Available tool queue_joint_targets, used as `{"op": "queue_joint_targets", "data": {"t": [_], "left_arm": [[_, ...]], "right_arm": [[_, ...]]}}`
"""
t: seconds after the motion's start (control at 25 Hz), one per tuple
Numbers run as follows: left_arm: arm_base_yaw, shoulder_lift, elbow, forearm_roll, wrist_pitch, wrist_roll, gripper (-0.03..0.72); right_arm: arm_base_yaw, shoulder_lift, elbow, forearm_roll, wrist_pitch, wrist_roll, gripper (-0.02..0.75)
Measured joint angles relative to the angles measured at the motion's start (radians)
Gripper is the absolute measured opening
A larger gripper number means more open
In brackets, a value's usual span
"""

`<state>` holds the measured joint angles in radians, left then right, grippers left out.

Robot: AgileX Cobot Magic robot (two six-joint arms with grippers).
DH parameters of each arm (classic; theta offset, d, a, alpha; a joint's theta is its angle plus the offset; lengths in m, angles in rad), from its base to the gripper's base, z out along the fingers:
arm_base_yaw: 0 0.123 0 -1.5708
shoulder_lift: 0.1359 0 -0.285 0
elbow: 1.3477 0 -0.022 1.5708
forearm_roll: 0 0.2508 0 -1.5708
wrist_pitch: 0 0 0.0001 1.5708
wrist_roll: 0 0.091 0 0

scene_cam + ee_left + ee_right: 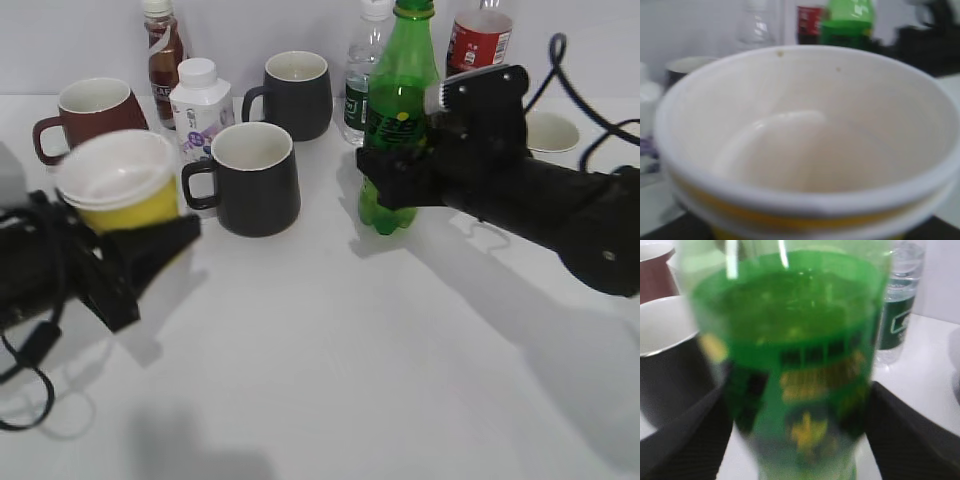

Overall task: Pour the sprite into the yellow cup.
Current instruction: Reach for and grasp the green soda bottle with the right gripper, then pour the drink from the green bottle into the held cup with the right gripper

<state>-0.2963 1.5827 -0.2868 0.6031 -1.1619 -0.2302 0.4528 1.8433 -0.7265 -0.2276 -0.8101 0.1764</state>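
Green sprite: label unreadable, right end effector clamps it | left end effector grips yellow cup

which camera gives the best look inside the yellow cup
The left wrist view: the yellow cup fills it, its white inside looking empty. The exterior view shows the cup in the left gripper from the side. The right wrist view doesn't show it.

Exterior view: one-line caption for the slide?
Right claw grips the upright Sprite bottle while left claw holds the yellow cup among mugs.

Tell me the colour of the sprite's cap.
Green, on the sprite; clearest in the exterior view.
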Motion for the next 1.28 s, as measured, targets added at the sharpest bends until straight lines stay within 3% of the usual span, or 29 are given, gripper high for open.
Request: {"op": "queue_joint_targets", "data": {"t": [0.16, 0.32, 0.6, 0.8, 1.04, 1.28], "left_arm": [[-0.078, 0.001, 0.000, 0.000, 0.056, 0.000, 0.425], [-0.124, 0.033, 0.000, 0.001, 0.070, 0.000, 0.425], [-0.135, 0.127, -0.060, 0.044, 0.070, 0.000, 0.425], [-0.135, 0.208, -0.141, 0.092, 0.056, 0.000, 0.425], [-0.136, 0.286, -0.217, 0.162, 0.036, 0.000, 0.425], [-0.139, 0.303, -0.235, 0.191, 0.030, -0.003, 0.425]], "right_arm": [[0.000, 0.067, -0.065, 0.000, -0.004, -0.001, 0.570], [0.000, 0.094, -0.093, 0.004, -0.009, -0.003, 0.424], [0.000, 0.087, -0.095, 0.001, -0.002, -0.073, 0.422], [0.000, 0.041, -0.092, -0.009, 0.045, -0.285, 0.422], [0.000, 0.021, -0.092, -0.115, 0.046, -0.505, 0.422], [0.000, 0.021, -0.092, -0.160, 0.046, -0.710, 0.421]]}}
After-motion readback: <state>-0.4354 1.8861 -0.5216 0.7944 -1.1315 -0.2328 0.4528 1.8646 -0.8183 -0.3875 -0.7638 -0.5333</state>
